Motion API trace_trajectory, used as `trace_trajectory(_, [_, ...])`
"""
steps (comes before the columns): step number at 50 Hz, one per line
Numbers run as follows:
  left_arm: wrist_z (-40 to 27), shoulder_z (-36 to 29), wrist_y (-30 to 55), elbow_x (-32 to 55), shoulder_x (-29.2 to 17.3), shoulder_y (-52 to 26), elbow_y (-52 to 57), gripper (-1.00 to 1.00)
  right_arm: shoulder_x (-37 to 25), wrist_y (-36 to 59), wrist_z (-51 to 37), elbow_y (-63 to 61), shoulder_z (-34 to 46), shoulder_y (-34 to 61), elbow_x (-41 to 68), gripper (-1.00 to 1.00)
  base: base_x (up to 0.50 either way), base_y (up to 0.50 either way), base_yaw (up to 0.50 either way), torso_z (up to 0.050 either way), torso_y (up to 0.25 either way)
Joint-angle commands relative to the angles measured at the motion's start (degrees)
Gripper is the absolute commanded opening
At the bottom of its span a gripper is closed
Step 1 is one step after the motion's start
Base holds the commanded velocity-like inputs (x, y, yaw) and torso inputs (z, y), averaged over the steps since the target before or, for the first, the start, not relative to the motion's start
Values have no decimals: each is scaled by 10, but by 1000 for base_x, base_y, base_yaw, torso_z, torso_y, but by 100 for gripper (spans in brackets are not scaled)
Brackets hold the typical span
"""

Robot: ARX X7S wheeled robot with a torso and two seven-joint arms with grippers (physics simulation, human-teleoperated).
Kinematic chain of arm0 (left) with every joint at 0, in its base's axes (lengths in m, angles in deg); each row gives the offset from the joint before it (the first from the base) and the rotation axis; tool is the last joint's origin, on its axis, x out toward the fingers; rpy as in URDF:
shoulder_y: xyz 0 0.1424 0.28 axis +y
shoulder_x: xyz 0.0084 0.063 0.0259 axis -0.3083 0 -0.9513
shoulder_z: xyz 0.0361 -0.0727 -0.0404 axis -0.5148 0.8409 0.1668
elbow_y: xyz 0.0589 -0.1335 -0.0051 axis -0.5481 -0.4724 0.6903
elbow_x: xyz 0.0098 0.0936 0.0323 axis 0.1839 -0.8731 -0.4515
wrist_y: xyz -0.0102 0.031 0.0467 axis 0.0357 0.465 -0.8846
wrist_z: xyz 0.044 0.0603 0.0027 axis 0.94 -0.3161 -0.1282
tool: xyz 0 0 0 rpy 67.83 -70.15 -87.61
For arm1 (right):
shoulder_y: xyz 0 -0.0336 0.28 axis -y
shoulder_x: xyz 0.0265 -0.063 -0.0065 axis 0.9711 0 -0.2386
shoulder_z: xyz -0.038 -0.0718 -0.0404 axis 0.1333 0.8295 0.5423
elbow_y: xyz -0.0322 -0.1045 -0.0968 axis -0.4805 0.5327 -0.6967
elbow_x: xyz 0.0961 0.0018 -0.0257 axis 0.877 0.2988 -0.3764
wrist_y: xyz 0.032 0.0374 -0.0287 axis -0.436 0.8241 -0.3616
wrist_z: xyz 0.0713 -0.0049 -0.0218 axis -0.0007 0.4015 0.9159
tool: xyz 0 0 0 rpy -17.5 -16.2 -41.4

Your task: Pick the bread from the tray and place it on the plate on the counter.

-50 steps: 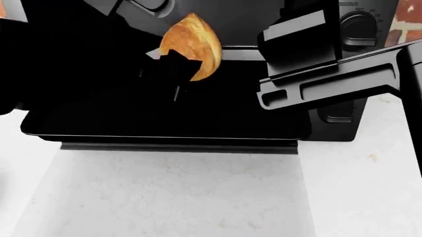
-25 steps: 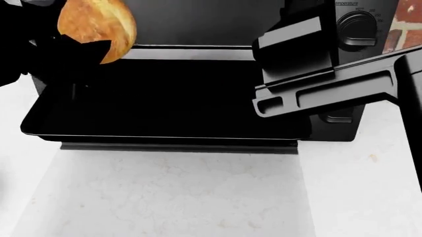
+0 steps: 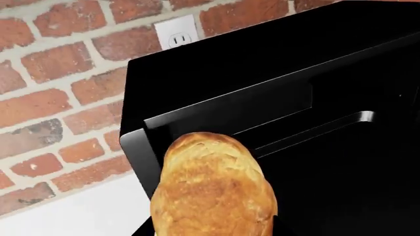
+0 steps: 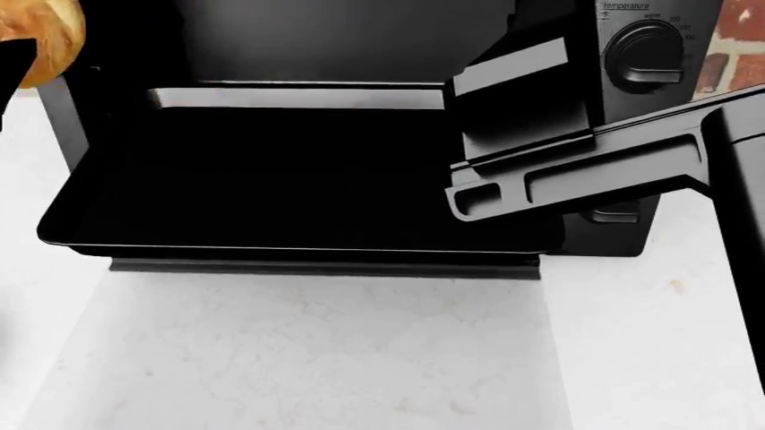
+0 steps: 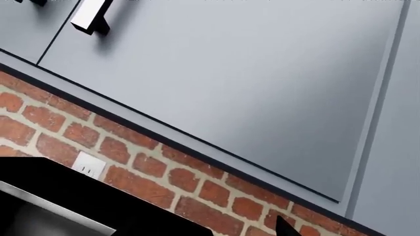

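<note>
Bread [image 3: 213, 189] fills the lower centre of your left wrist view, lifted off the tray [image 4: 299, 193], light and crushable; keep hold across its middle, though only the fingertips show.

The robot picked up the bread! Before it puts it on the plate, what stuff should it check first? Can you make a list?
1. Bread held by the left claw: probably ok. It is up in the air, but only the claw's fingertips show on either side of it.
2. Bread off the tray: ok. In the head view it sits at the top left corner, past the tray's left edge.
3. Plate found: not ok. No plate shows in any view.
4. Bare counter in front of the tray: ok.
5. Right arm out of the way: ok. It hangs over the tray's right side, away from the bread.
6. Right claw free: ok. Its fingertips are apart with nothing between them.
</note>
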Motion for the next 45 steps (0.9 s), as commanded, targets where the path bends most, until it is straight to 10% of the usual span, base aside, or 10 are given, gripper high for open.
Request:
trace_trajectory(1, [-10, 3, 24, 4, -43, -21, -24, -100, 3, -3, -3, 1, 8, 8, 3, 100, 0, 0, 0, 0, 0])
trace_trajectory(45, [-72, 1, 133, -6, -97, -93, -108, -100, -2, -17, 1, -8, 16, 5, 1, 100, 0, 0, 0, 0, 0])
